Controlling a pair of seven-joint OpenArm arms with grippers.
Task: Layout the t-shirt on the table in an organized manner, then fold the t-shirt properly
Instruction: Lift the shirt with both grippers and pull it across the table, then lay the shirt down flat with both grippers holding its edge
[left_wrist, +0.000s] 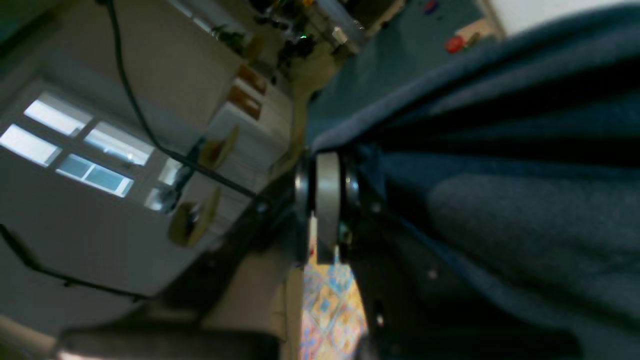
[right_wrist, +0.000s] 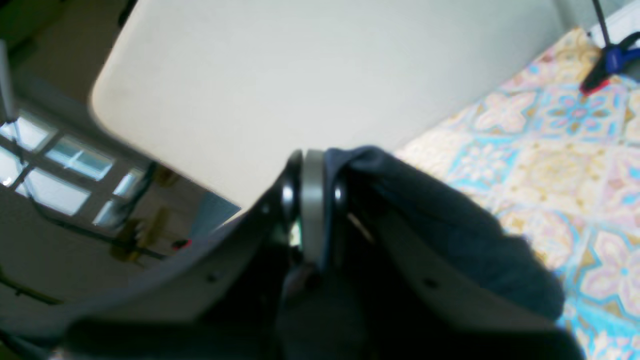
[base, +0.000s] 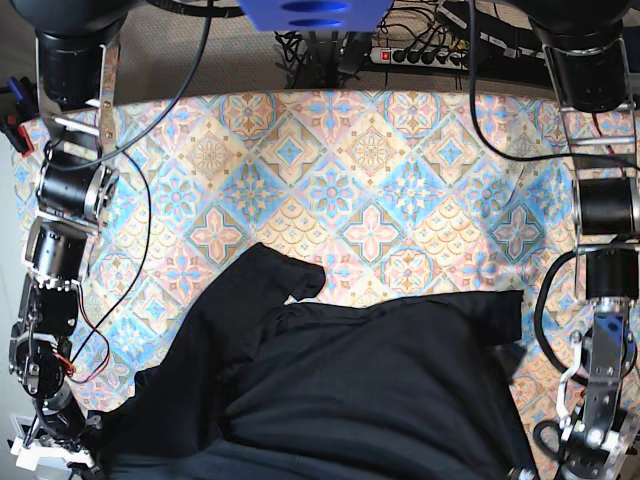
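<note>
You have both pincers clenched on the t-shirt (base: 370, 390): the left gripper (left_wrist: 327, 200) and the right gripper (right_wrist: 312, 210) each pinch 1 fold, likely to spread it flat. It lies rumpled across the table's (base: 350, 170) near edge. Windows (left_wrist: 75, 145) light the room beyond the table.

Left hand (left_wrist: 327, 200) and right hand (right_wrist: 312, 205) both clamped tight, arms low

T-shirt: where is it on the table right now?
In the base view the t-shirt covers the near half of the table, spanning between both arms. The left gripper and right gripper each pinch an edge of it.
</note>
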